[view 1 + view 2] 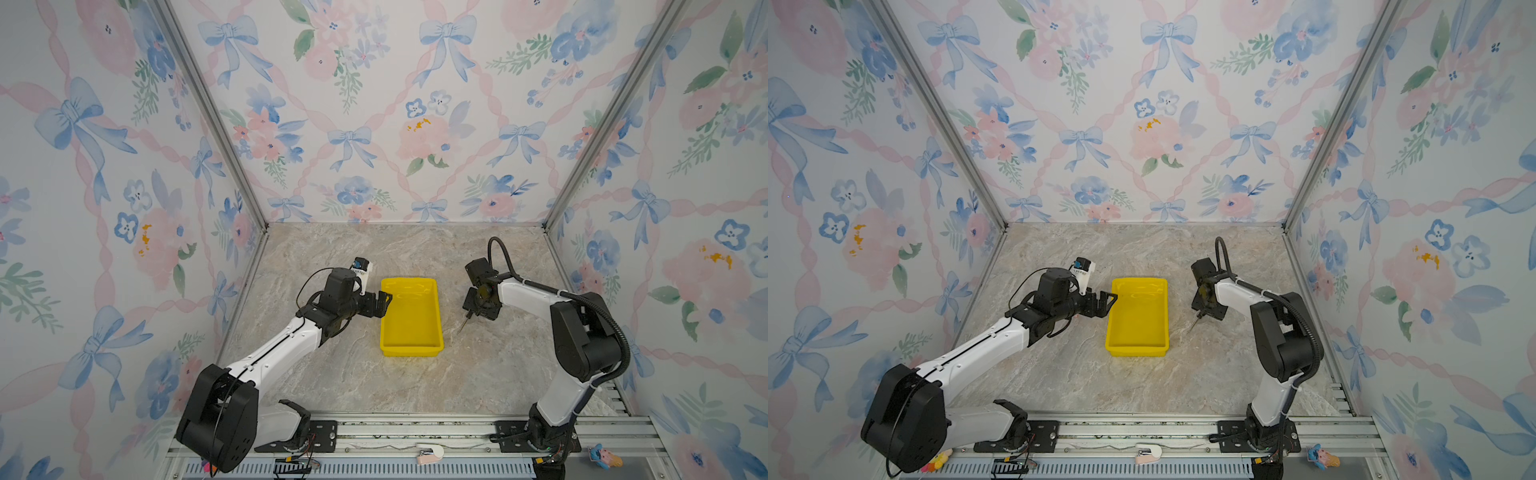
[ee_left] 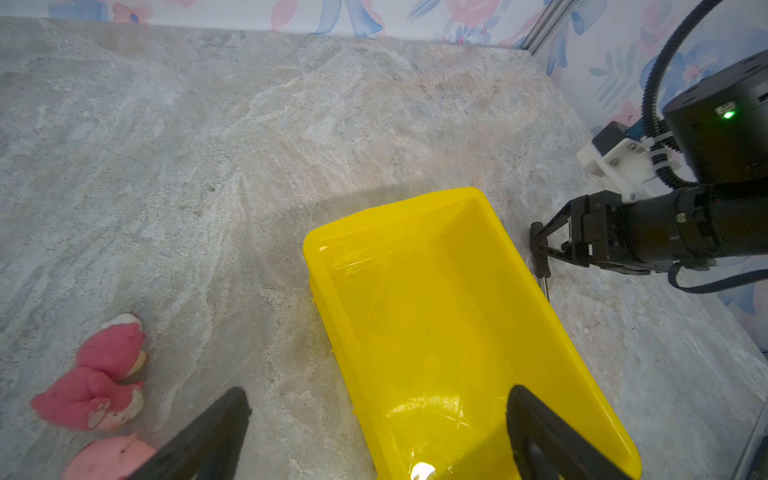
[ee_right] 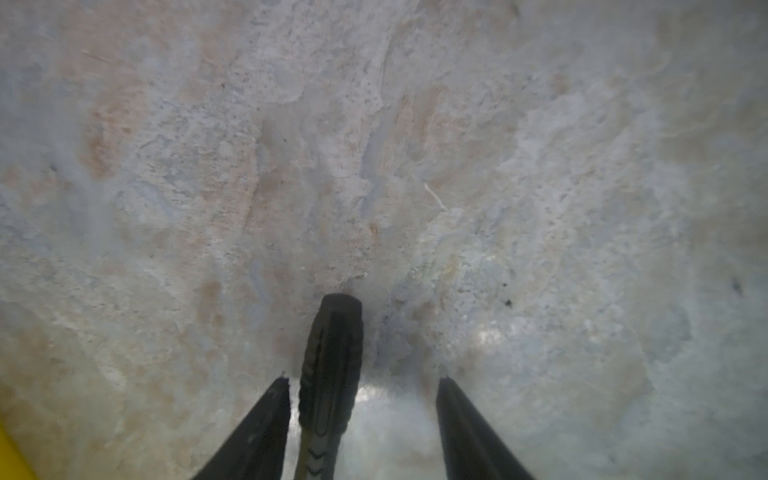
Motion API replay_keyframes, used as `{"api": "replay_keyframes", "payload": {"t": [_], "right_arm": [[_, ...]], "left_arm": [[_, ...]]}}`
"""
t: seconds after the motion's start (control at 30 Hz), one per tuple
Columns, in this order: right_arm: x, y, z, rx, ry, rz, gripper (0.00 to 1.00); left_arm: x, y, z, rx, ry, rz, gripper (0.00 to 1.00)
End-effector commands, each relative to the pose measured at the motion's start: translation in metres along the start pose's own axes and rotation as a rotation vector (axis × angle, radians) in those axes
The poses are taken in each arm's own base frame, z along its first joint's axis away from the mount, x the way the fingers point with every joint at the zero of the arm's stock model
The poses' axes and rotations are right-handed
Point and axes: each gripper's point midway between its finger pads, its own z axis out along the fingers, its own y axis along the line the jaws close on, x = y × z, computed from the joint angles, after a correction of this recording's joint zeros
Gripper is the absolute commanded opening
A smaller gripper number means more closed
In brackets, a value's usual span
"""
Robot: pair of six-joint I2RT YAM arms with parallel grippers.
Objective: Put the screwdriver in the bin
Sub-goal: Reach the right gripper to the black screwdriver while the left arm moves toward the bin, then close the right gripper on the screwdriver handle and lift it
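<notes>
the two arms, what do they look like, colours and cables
Both arms have white link shells with black joints and black grippers: left gripper, right gripper. A black ribbed hose loops along the right arm; thin black cable arcs over the left wrist.

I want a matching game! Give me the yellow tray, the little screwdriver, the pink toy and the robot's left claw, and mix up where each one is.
Things:
1. yellow plastic bin
2. black-handled screwdriver
3. pink plush toy
4. left gripper

Places or states:
A. lying on the marble table, apart from the bin
B. between the right gripper's fingers
C. nothing inside
D. open, straddling the bin's wall

Pairs: 1-C, 2-B, 3-A, 4-D
</notes>
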Motion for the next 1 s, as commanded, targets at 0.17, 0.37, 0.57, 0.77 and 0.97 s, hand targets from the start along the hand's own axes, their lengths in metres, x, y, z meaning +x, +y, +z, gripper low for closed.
{"api": "replay_keyframes", "payload": {"t": [0.17, 0.37, 0.57, 0.77, 0.97], "right_arm": [[-0.004, 0.013, 0.008, -0.019, 0.007, -0.025, 0.43], [0.001, 0.006, 0.012, 0.001, 0.022, -0.042, 0.30], [0.006, 0.000, 0.017, 0.003, 0.040, -0.039, 0.13], [0.001, 0.006, 0.009, -0.015, 0.026, -0.080, 0.05], [-0.014, 0.011, -0.023, -0.022, -0.050, -0.166, 0.00]], "left_arm": [[0.005, 0.000, -0.005, -0.014, 0.002, -0.014, 0.97], [0.005, 0.002, -0.006, -0.024, -0.001, -0.017, 0.98], [0.005, 0.003, -0.007, -0.031, -0.007, -0.023, 0.98], [0.001, 0.003, -0.010, -0.037, -0.021, -0.024, 0.97], [0.013, 0.009, -0.011, -0.061, -0.004, -0.027, 0.97]]}}
